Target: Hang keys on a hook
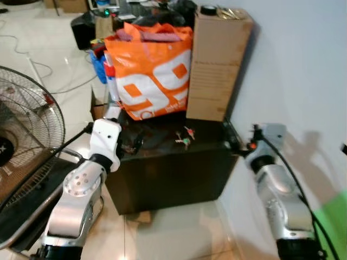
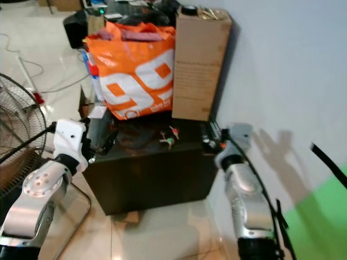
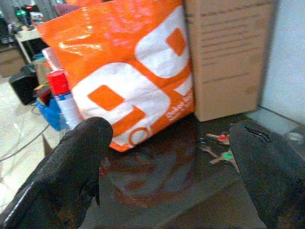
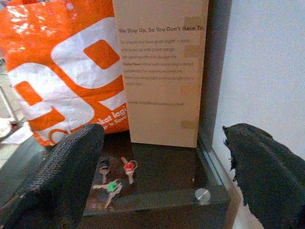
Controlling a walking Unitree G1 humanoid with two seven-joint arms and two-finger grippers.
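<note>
A bunch of keys [image 1: 184, 137] with red and green tags lies on the glossy top of a dark low cabinet [image 1: 179, 173], in front of a cardboard box. The left wrist view has the keys [image 3: 220, 149] ahead, between its fingers. My left gripper [image 1: 132, 145] hovers open over the cabinet's left end. My right gripper [image 1: 237, 143] stands open at the cabinet's right front corner, beside the wall. In the right wrist view the keys [image 4: 116, 177] lie just ahead, low between the spread fingers [image 4: 62, 181].
An orange and white shopping bag [image 1: 149, 73] and a tall cardboard box [image 1: 217, 65] stand at the back of the cabinet. A white wall [image 1: 303, 70] runs along the right. A floor fan [image 1: 27, 141] stands left. Clutter and cables lie on the tiled floor behind.
</note>
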